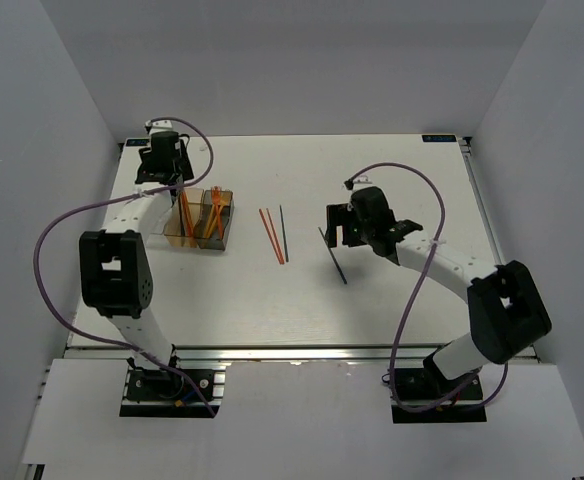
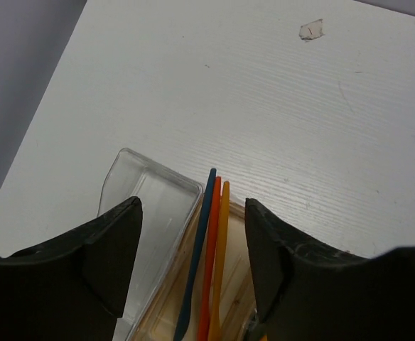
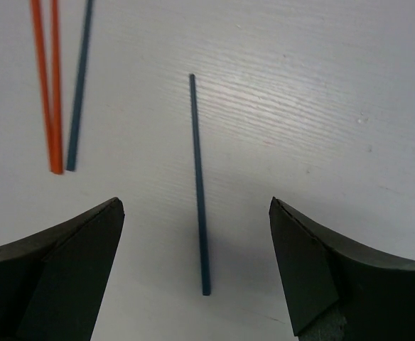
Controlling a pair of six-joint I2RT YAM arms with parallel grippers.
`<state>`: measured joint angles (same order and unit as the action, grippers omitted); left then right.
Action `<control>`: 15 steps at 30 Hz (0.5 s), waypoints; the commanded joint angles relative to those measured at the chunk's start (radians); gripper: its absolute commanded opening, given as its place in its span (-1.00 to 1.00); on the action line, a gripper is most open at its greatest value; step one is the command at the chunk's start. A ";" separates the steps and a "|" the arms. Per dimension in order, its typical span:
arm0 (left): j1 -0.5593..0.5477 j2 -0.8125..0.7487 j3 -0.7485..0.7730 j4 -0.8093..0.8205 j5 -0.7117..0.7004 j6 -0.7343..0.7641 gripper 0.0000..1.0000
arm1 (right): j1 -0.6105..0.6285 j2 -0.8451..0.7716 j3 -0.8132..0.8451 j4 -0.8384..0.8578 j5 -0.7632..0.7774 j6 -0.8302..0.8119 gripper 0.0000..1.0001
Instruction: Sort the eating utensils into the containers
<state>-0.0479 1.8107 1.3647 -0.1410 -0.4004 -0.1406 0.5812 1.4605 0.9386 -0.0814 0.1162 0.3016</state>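
Task partly done. The containers [image 1: 204, 218] sat near the left edge of the surface [image 1: 272, 300]. Orange utensils [image 2: 211, 256] and one dark blue piece [image 2: 197, 256] stood slanted in the tan compartment [image 2: 158, 323]. The clear compartment [image 2: 158, 206] looked empty, though only part of it showed. The left hand [image 2: 193, 213] hung above the bins, jaws apart, holding nothing.

Left to sort:
- two orange sticks [image 3: 47, 85] and a blue stick [image 3: 79, 85], side by side mid-surface;
- one dark blue stick [image 3: 197, 185], lying ungripped between the wide-open jaws of the right hand [image 3: 195, 213].

The loose pieces were thin, straight, smooth plastic. The bins were translucent, thin-walled and rectangular.
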 commanded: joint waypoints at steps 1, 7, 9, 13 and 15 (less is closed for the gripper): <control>0.000 -0.151 0.071 -0.087 0.028 -0.045 0.41 | -0.012 0.060 0.060 -0.110 0.026 -0.061 0.75; 0.000 -0.329 0.057 -0.248 0.179 -0.159 0.96 | -0.012 0.182 0.098 -0.156 0.023 -0.099 0.37; 0.002 -0.405 -0.010 -0.264 0.240 -0.169 0.96 | -0.012 0.216 0.126 -0.164 0.011 -0.119 0.24; 0.000 -0.497 -0.119 -0.279 0.290 -0.157 0.96 | -0.003 0.264 0.180 -0.210 -0.010 -0.137 0.04; 0.000 -0.528 -0.162 -0.282 0.299 -0.151 0.96 | 0.012 0.282 0.189 -0.228 -0.003 -0.134 0.03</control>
<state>-0.0479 1.2865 1.2713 -0.3569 -0.1692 -0.2855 0.5766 1.7363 1.0725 -0.2684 0.1207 0.1932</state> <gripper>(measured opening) 0.982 0.517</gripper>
